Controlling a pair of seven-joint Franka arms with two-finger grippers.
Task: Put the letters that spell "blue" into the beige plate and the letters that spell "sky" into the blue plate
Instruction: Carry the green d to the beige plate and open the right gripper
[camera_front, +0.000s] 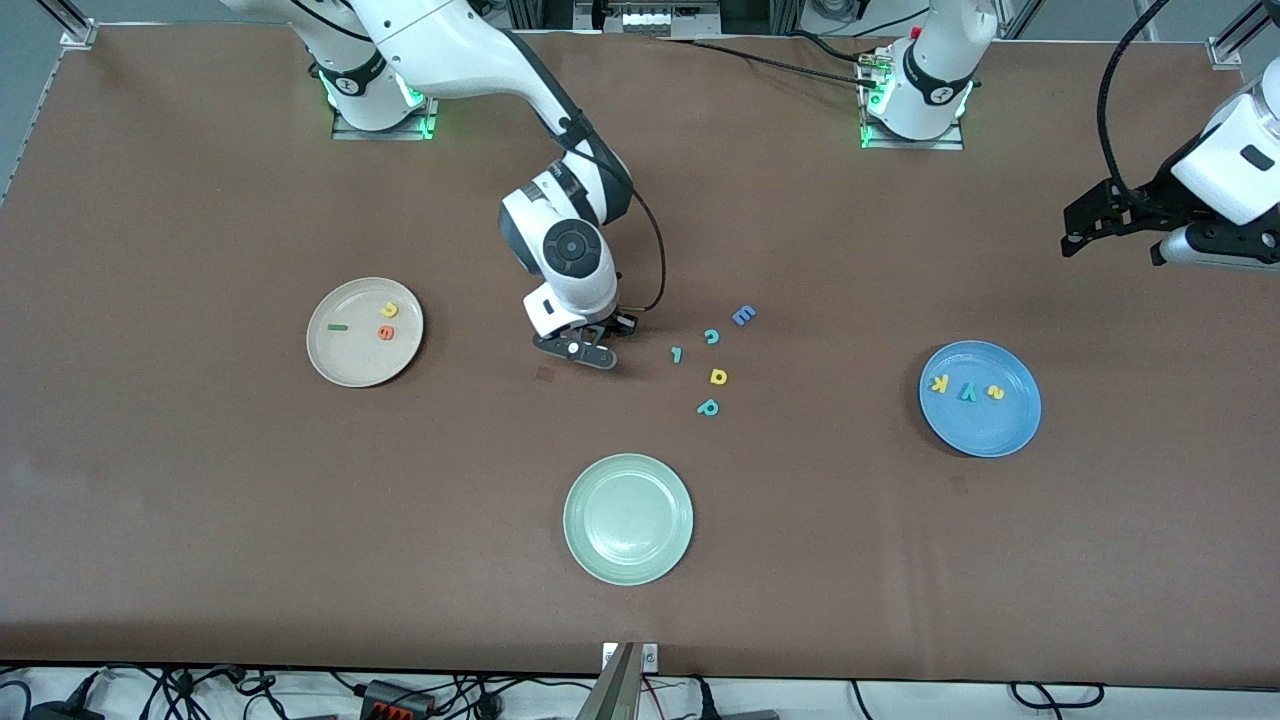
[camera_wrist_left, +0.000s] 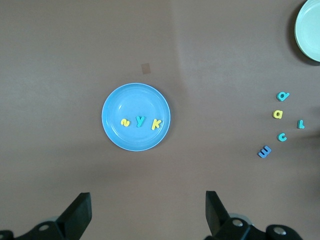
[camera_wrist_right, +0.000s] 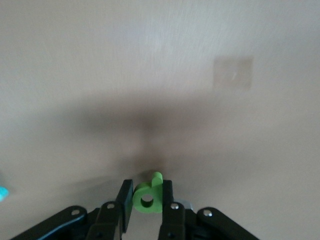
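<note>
My right gripper (camera_wrist_right: 147, 187) is shut on the green "b" (camera_wrist_right: 148, 197). It hangs low over the table (camera_front: 580, 350) between the beige plate (camera_front: 350, 362) and the loose letters. That plate holds the yellow "u" (camera_front: 389, 310), the dark-green "l" (camera_front: 337, 327) and the orange "e" (camera_front: 385, 333). The blue plate (camera_front: 985, 430) (camera_wrist_left: 131, 100) holds the yellow "k" (camera_front: 938, 384), the teal "y" (camera_front: 967, 391) and the yellow "s" (camera_front: 995, 393). My left gripper (camera_wrist_left: 147, 210) waits open and high at the left arm's end of the table (camera_front: 1072, 238).
Loose letters lie mid-table: blue "m" (camera_front: 743, 315), teal "c" (camera_front: 712, 336), teal "l" (camera_front: 677, 354), yellow "a" (camera_front: 718, 376), teal "p" (camera_front: 708, 407). A pale green plate (camera_front: 628, 540) sits nearer the front camera than they do.
</note>
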